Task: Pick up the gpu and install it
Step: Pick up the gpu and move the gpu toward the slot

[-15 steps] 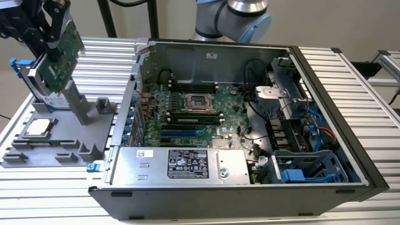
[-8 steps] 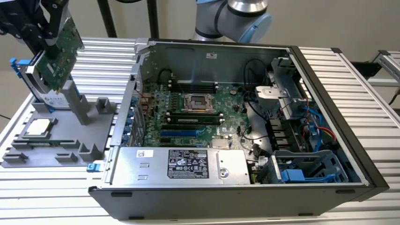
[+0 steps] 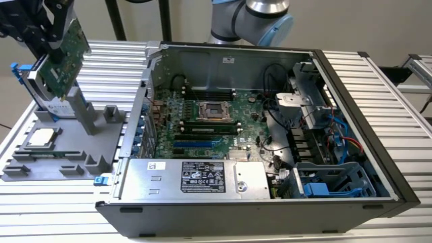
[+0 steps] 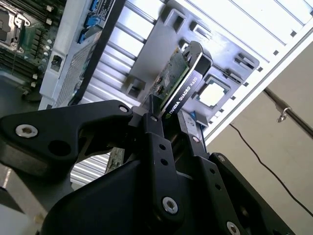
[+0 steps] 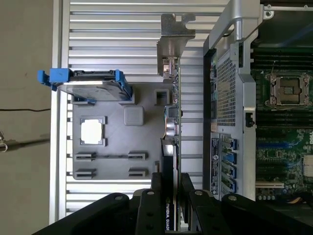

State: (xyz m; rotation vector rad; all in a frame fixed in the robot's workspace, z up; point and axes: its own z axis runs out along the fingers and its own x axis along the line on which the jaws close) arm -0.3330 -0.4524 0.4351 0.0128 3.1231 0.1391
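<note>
At the exterior view's left you see the claw (image 3: 48,28) high above the slatted surface (image 3: 108,61), clamped on the gpu (image 3: 64,63), which hangs tilted in the air with its green board showing. In both wrist views its 2 fingers (image 4: 155,132) pinch the card's black cooler edge, with the silver bracket (image 5: 174,36) at the far end. Below the card sit the hard drive (image 3: 47,98) with blue rails and, on the gray fixture (image 3: 78,152), the square CPU chip (image 3: 42,135). Toward the exterior view's right the open computer case (image 3: 236,217) lies on its side with its motherboard (image 3: 223,126) exposed. The card hangs outside it.
</note>
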